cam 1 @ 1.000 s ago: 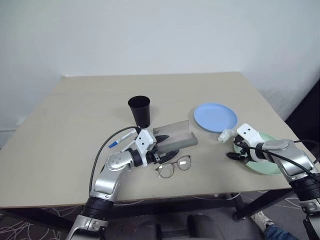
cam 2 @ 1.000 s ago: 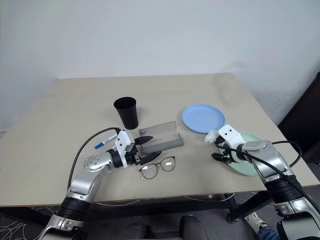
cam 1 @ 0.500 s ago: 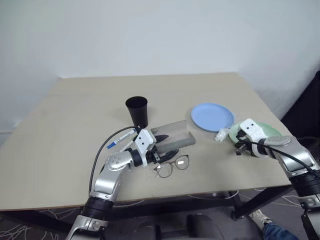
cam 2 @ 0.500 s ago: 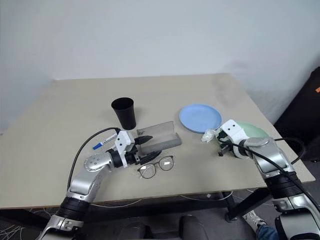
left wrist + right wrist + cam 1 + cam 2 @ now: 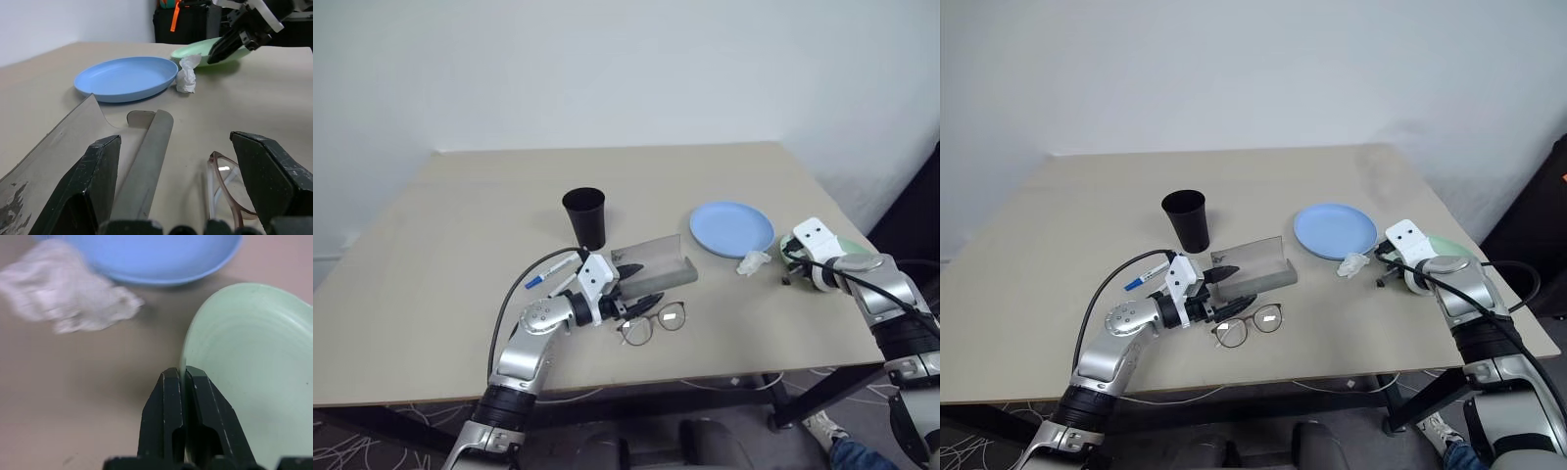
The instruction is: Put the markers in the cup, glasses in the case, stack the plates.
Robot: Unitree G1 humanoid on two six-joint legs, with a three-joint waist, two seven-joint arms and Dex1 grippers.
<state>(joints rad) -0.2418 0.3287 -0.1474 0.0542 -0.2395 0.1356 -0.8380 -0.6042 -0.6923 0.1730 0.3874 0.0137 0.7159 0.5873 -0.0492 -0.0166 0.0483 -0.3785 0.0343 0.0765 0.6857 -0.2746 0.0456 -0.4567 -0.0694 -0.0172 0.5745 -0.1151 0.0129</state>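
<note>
My right gripper [image 5: 184, 374] is shut on the near rim of the mint green plate [image 5: 244, 382], at the table's right edge. The light blue plate [image 5: 732, 228] lies just to its left. A black cup [image 5: 585, 217] stands upright mid-table. In front of it sits the grey case [image 5: 658, 268] with its smoky lid [image 5: 54, 147] raised. The glasses [image 5: 654, 325] lie on the table in front of the case. My left gripper [image 5: 636, 285] is held level and open, pointing between case and glasses. One marker [image 5: 551, 272] with a blue cap lies behind my left wrist.
A small white paper wad [image 5: 753, 261] lies between the blue plate and my right gripper. The beige table [image 5: 440, 225] has open surface across its left and far parts. Its right edge runs close behind the green plate.
My right gripper has shut on the green plate's rim and moved farther back and right with it. The left arm has stayed still.
</note>
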